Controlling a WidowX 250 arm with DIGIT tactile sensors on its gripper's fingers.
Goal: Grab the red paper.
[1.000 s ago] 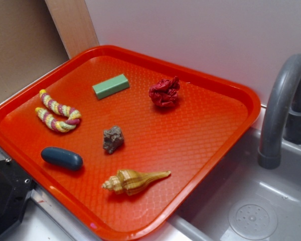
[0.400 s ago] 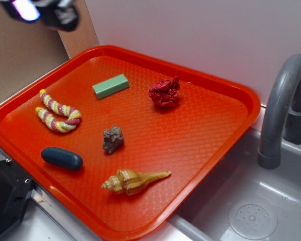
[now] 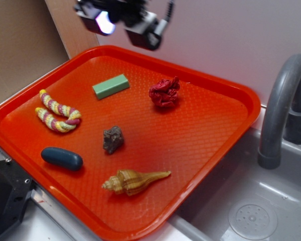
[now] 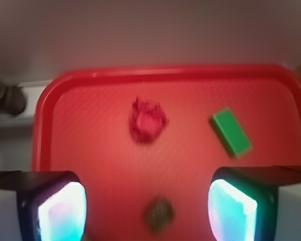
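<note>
Now, exterior view: gripper (image 3: 121, 22) up at 12 o'clock above tray's (image 3: 226, 150) far rim, blurred, nothing in its grasp. Red paper (image 3: 164, 93) sits on tray floor toward 1 o'clock, well apart from gripper. Green block (image 3: 111, 86) at paper's 9 o'clock, rock (image 3: 113, 139) near tray centre, rope (image 3: 56, 113) at 9 o'clock, blue capsule (image 3: 61, 158) and shell (image 3: 133, 181) along near side.

Wrist view: fingers (image 4: 57, 206) spread wide, empty. Red paper (image 4: 147, 120) between them, further ahead, at 12 o'clock; rock (image 4: 159, 216) at 6 o'clock; green block (image 4: 231, 131) at 3 o'clock.
</note>
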